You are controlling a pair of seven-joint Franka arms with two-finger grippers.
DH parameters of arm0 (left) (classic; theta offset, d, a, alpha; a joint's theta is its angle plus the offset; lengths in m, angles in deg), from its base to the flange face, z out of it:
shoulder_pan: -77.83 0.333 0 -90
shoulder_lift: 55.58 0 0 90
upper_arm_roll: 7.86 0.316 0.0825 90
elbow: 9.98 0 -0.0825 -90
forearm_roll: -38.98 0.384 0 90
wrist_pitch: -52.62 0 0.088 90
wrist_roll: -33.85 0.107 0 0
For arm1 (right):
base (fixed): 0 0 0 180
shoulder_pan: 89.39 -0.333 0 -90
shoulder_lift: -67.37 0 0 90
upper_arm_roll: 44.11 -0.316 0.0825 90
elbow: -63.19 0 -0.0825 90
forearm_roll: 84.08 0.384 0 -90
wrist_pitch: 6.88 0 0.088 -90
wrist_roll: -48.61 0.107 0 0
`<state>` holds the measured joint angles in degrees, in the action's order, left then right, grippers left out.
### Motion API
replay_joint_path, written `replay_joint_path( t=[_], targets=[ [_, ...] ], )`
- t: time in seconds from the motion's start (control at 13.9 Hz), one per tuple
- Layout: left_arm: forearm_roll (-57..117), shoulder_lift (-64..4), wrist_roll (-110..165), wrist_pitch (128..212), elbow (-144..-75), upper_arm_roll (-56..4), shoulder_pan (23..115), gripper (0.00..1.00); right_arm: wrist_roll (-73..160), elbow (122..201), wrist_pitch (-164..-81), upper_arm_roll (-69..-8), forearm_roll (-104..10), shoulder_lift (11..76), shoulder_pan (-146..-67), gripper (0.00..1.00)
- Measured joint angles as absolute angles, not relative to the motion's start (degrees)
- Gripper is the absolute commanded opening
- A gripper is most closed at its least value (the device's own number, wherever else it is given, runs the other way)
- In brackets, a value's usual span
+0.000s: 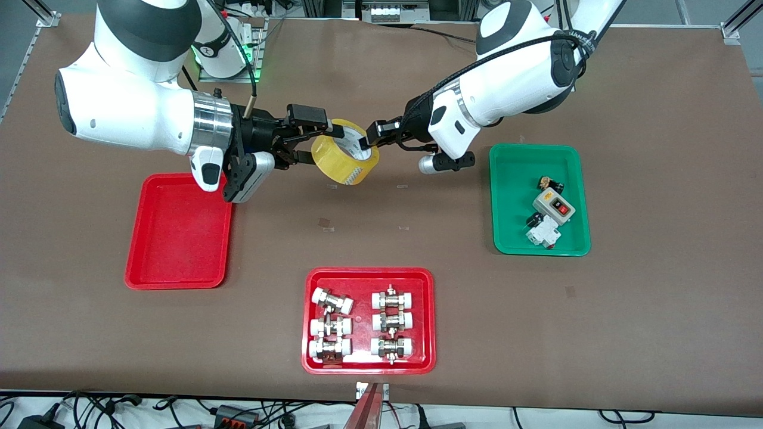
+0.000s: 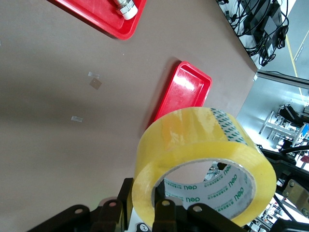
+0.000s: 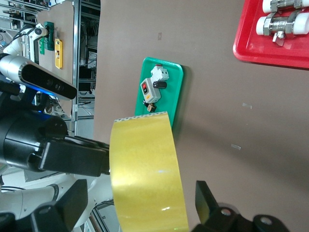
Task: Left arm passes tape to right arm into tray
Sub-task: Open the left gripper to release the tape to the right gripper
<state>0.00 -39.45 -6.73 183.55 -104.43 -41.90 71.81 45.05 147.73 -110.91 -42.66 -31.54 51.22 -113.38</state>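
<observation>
Red tray (image 1: 179,232) bare near right arm's bench end. Tape (image 1: 346,152) midair, clamped by left end effector (image 1: 366,142); right end effector (image 1: 307,140) spread around it.

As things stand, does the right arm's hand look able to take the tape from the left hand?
Probably yes. The right hand is open around the tape, which the left hand holds shut in mid-air over the table; nothing stands between them.
</observation>
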Motion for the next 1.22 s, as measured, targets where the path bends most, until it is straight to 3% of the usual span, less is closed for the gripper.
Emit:
replay_joint_path(
  t=[0.14,0.22,0.29,0.36,0.65,0.72,0.79,0.86,1.22],
  targets=[
    [0.0,-39.4,-6.7,183.5,-104.4,-41.9,71.8,0.15,44.8,147.7,-110.9,-42.7,-31.5,51.1,-113.4,0.66],
    [0.0,-39.4,-6.7,183.5,-104.4,-41.9,71.8,0.15,44.4,147.7,-110.9,-42.7,-31.5,51.1,-113.4,0.40],
    [0.0,-39.4,-6.7,183.5,-104.4,-41.9,71.8,0.15,43.9,147.7,-110.9,-42.7,-31.5,51.0,-113.4,0.38],
    [0.0,-39.5,-6.7,183.5,-104.4,-41.9,71.9,0.15,43.5,147.7,-110.9,-42.5,-31.7,50.8,-113.4,0.29],
    [0.0,-39.3,-6.7,183.2,-104.4,-41.8,72.0,0.17,41.8,147.7,-110.9,-42.4,-31.4,50.5,-113.4,0.28],
    [0.0,-39.3,-6.7,183.1,-104.4,-41.8,72.0,0.43,41.8,147.7,-110.9,-42.4,-31.4,50.5,-113.4,0.28],
    [0.0,-39.3,-6.7,183.0,-104.4,-41.8,72.0,0.93,41.8,147.7,-110.9,-42.4,-31.4,50.5,-113.4,0.28],
    [0.0,-39.4,-6.7,182.7,-104.4,-41.8,72.0,1.00,41.8,147.7,-110.9,-42.4,-31.4,50.4,-113.4,0.28],
    [0.0,-39.6,-6.7,178.9,-104.1,-41.8,72.7,1.00,41.8,147.7,-111.0,-42.4,-31.4,50.0,-113.4,0.28]
  ],
)
